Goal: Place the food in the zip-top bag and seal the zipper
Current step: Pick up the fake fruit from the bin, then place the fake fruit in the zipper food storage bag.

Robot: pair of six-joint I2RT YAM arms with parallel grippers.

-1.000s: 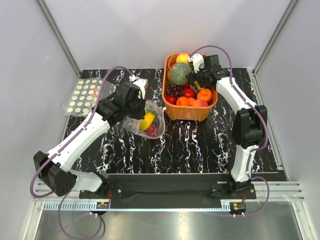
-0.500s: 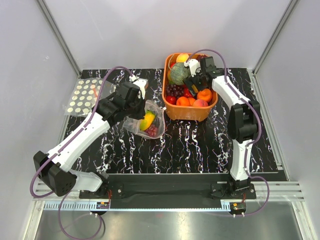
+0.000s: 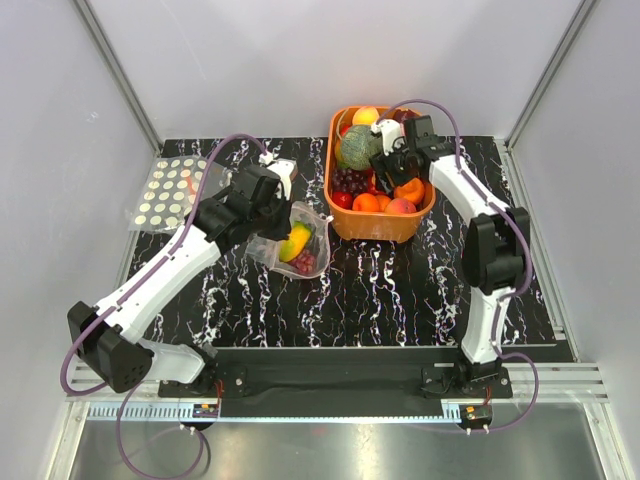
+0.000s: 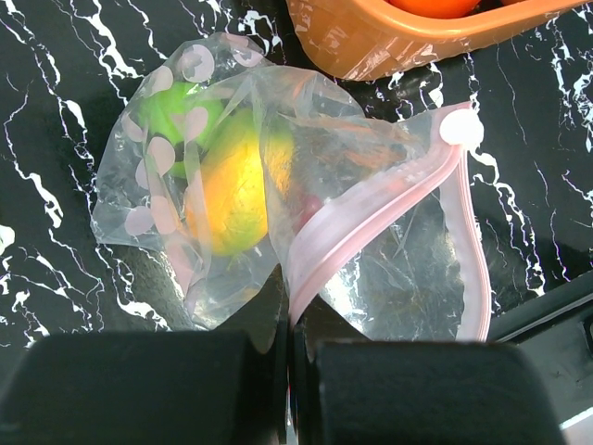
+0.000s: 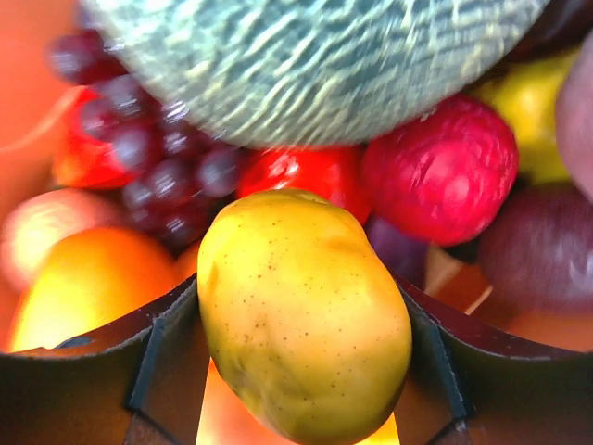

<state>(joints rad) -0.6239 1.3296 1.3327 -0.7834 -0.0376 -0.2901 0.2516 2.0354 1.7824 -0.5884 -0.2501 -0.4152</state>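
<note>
Loaded right gripper [image 5: 301,371] over the basket, open bag at its 8 o'clock.

Its fingers close on both sides of a yellow fruit [image 5: 301,343], above the orange basket [image 3: 378,228]. In the top view the zip-top bag [image 3: 298,243] lies toward 8 o'clock, just beside the basket's left wall. The left gripper [image 4: 292,348] is pinched tight on the zipper [image 4: 371,209] edge, so the mouth gapes for a drop-in.

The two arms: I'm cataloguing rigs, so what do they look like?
Left arm and right arm match: slim white links, chunky black joints, a purple cable looping along each. Their fingers are plain matte black; no markings visible.
</note>
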